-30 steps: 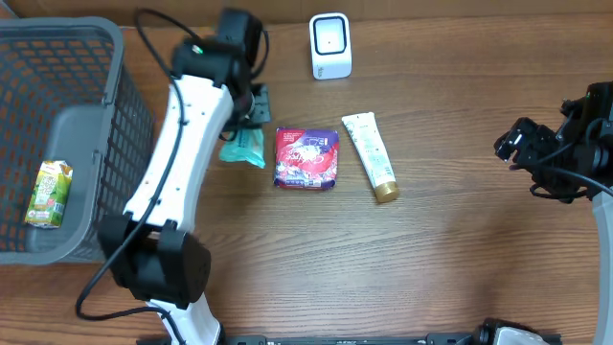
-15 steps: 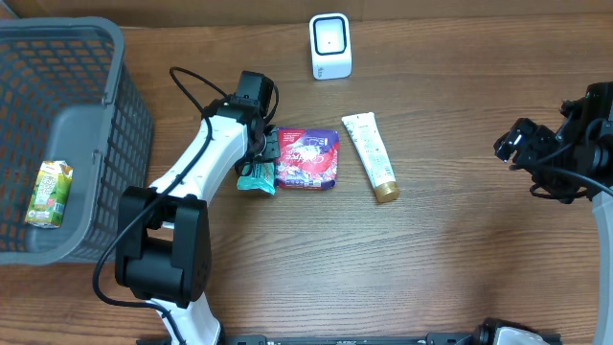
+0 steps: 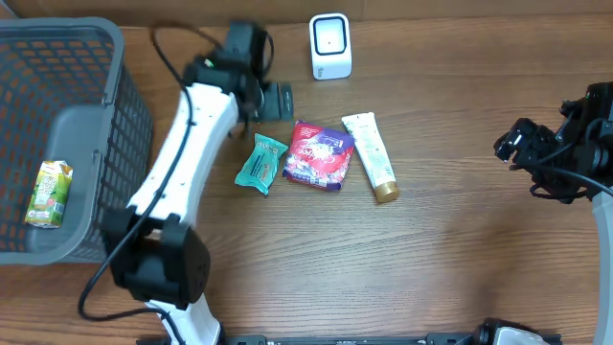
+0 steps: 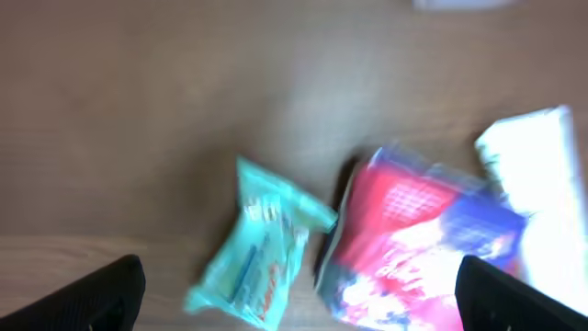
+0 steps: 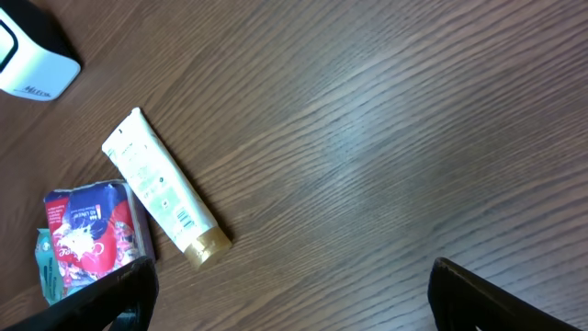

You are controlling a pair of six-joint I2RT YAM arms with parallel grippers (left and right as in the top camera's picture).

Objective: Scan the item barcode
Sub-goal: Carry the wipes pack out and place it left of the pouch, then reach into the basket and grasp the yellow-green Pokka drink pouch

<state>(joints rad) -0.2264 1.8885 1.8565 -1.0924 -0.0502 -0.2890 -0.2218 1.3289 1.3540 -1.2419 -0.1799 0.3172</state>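
Observation:
Three items lie mid-table: a teal packet [image 3: 261, 163], a red and purple packet [image 3: 323, 156] touching it, and a white tube with a gold cap [image 3: 370, 156]. The white barcode scanner [image 3: 330, 45] stands at the far edge. My left gripper [image 3: 278, 102] hovers open and empty just behind the teal packet. The blurred left wrist view shows the teal packet [image 4: 262, 244] and red packet [image 4: 413, 244] below my left gripper [image 4: 303, 308], with nothing between its fingers. My right gripper [image 3: 512, 144] hangs open at the far right, away from the items. The right wrist view shows the tube [image 5: 161, 188] and scanner [image 5: 32, 60].
A grey mesh basket [image 3: 91, 125] fills the left side, holding a green juice carton [image 3: 49, 192]. The left arm's white link [image 3: 177, 163] stretches from the front edge toward the scanner. Bare wood lies between the tube and the right arm.
The left gripper opened and let go of the teal packet, which now lies on the table. The gripper pulled back toward the far edge. The red packet shifted slightly right.

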